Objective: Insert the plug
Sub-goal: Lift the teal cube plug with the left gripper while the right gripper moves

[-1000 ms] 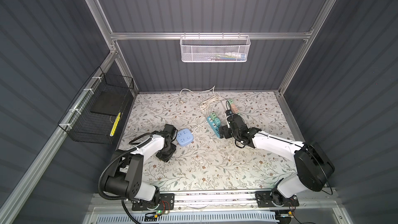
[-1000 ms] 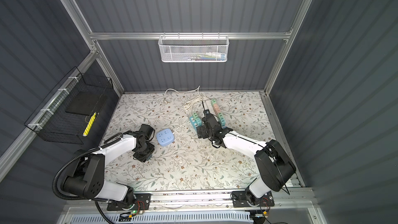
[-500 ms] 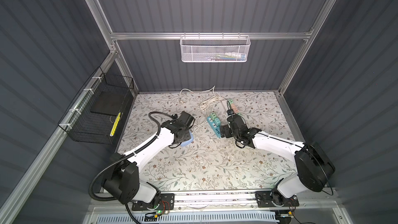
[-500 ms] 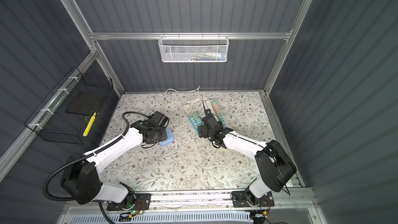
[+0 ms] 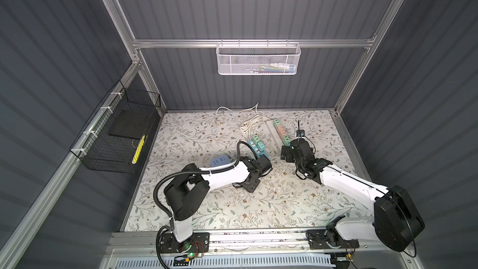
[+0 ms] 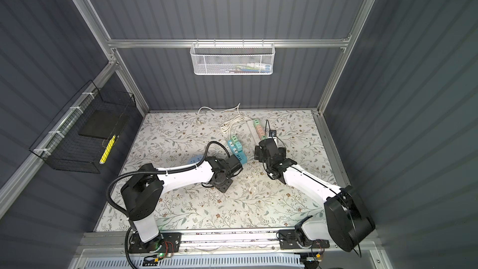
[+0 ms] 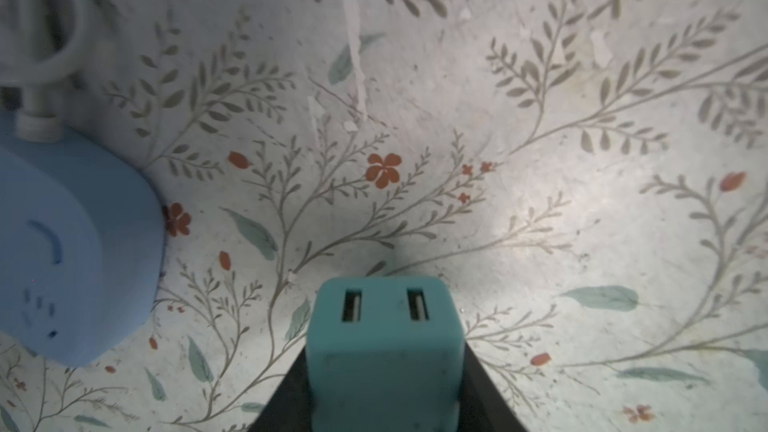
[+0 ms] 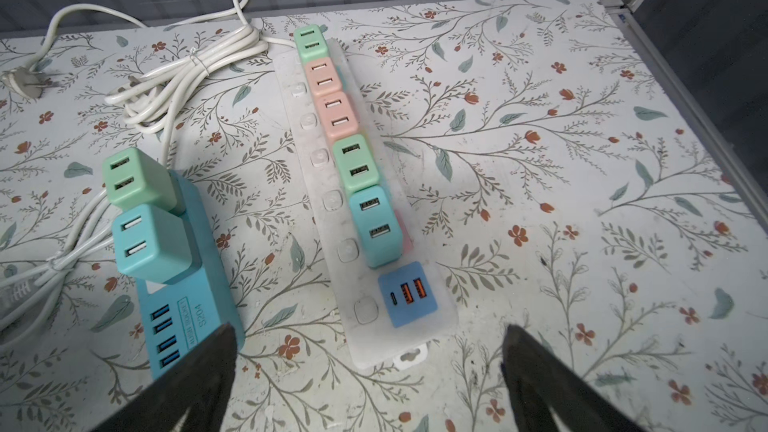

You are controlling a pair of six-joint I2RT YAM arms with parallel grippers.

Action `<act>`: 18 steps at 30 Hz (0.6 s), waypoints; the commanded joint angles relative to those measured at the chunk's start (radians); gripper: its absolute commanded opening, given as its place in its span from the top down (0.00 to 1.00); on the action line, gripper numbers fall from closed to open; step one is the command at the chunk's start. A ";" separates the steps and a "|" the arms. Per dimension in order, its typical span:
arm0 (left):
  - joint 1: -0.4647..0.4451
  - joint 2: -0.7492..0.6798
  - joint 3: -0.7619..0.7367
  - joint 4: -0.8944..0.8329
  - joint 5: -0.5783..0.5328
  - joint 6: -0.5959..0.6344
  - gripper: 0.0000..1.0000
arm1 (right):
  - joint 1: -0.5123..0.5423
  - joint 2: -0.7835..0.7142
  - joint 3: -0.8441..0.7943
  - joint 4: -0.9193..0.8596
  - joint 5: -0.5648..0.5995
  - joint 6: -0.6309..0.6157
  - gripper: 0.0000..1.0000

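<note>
One teal plug clamped in left fingers; right fingers spread; strip label S204

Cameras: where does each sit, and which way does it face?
Top views: high up front, looking down on the table; left arm and right arm show.
Left wrist: behind the left gripper, shut on teal charger; faces the table.
Right wrist: behind the open right gripper; faces white strip and blue strip.
Shared: top views show both strips too.
</note>
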 commanded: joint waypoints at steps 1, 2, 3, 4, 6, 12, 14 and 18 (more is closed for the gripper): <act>-0.001 0.004 0.011 -0.009 0.038 0.071 0.61 | 0.000 0.006 -0.004 0.021 -0.020 0.016 0.01; -0.001 0.007 0.011 -0.010 0.039 0.069 0.61 | 0.000 0.006 -0.003 0.021 -0.027 0.016 0.01; -0.001 0.010 0.007 -0.015 0.042 0.069 0.61 | -0.001 0.008 -0.003 0.021 -0.032 0.016 0.01; -0.002 0.012 0.004 -0.014 0.054 0.071 0.60 | -0.001 0.008 -0.001 0.023 -0.035 0.015 0.01; -0.002 0.012 -0.009 -0.008 0.064 0.075 0.59 | -0.001 0.005 -0.005 0.026 -0.037 0.012 0.01; -0.001 0.015 -0.032 -0.001 0.115 0.073 0.56 | 0.001 -0.053 -0.044 0.072 -0.039 -0.003 0.01; -0.001 0.017 -0.038 0.001 0.116 0.077 0.55 | 0.001 -0.052 -0.043 0.070 -0.042 -0.005 0.01; 0.000 0.018 -0.043 0.005 0.130 0.081 0.46 | 0.001 -0.053 -0.046 0.076 -0.047 -0.009 0.01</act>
